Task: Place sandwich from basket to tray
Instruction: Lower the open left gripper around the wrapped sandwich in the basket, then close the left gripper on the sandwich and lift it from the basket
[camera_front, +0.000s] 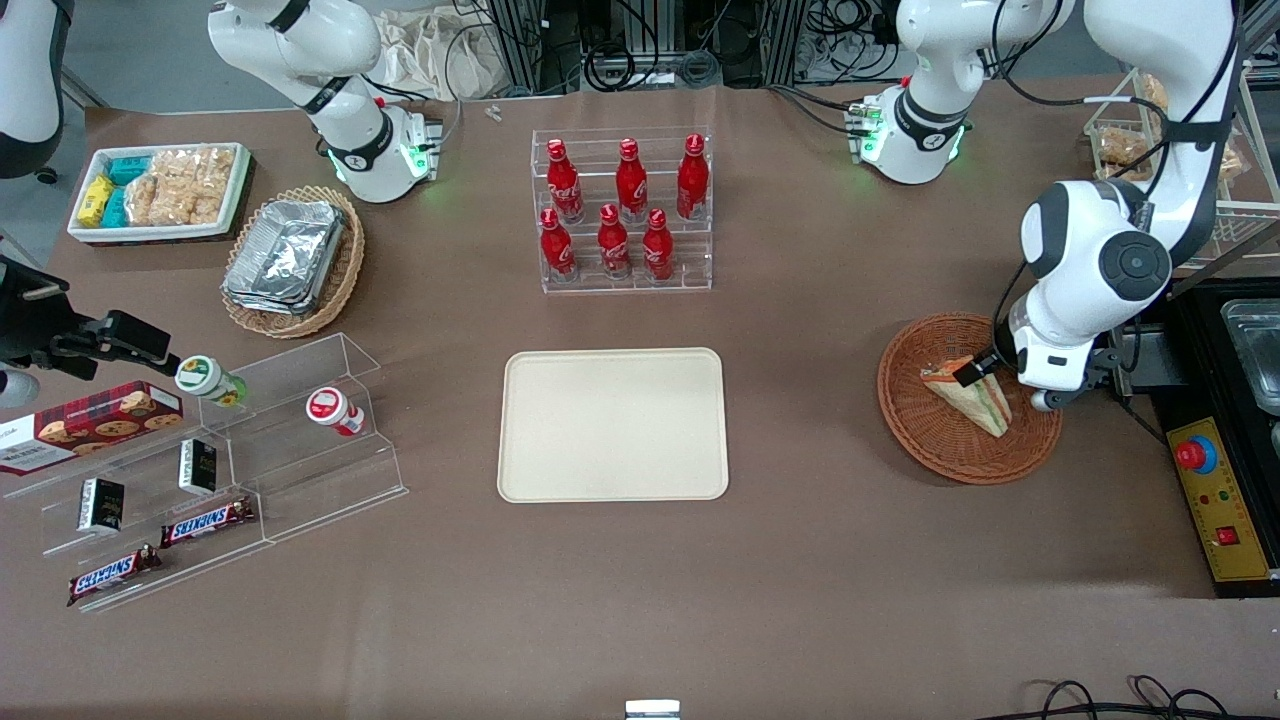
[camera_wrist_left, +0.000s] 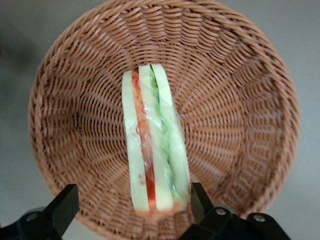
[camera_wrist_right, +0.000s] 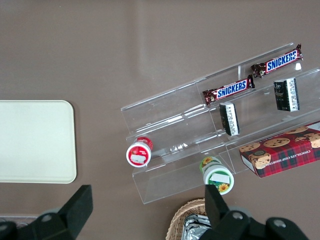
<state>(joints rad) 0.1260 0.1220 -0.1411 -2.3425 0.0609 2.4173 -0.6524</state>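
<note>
The sandwich (camera_front: 978, 400) is a wrapped wedge of pale bread with red and green layers. It lies in the round reddish-brown wicker basket (camera_front: 912, 425) toward the working arm's end of the table. The left gripper (camera_front: 985, 380) hangs low over the basket, open. In the left wrist view the gripper (camera_wrist_left: 131, 199) straddles one end of the sandwich (camera_wrist_left: 152, 145); one finger (camera_wrist_left: 199, 199) is right beside the bread, the other finger (camera_wrist_left: 63, 206) stands well apart over the basket's rim (camera_wrist_left: 45, 150). The cream-beige tray (camera_front: 612, 424) lies flat at mid-table; it also shows in the right wrist view (camera_wrist_right: 35, 140).
A clear rack of red bottles (camera_front: 622, 210) stands farther from the front camera than the tray. A control box with a red button (camera_front: 1210, 490) lies beside the basket at the table's end. Clear snack shelves (camera_front: 230, 460) and a tan foil-container basket (camera_front: 348, 278) are toward the parked arm's end.
</note>
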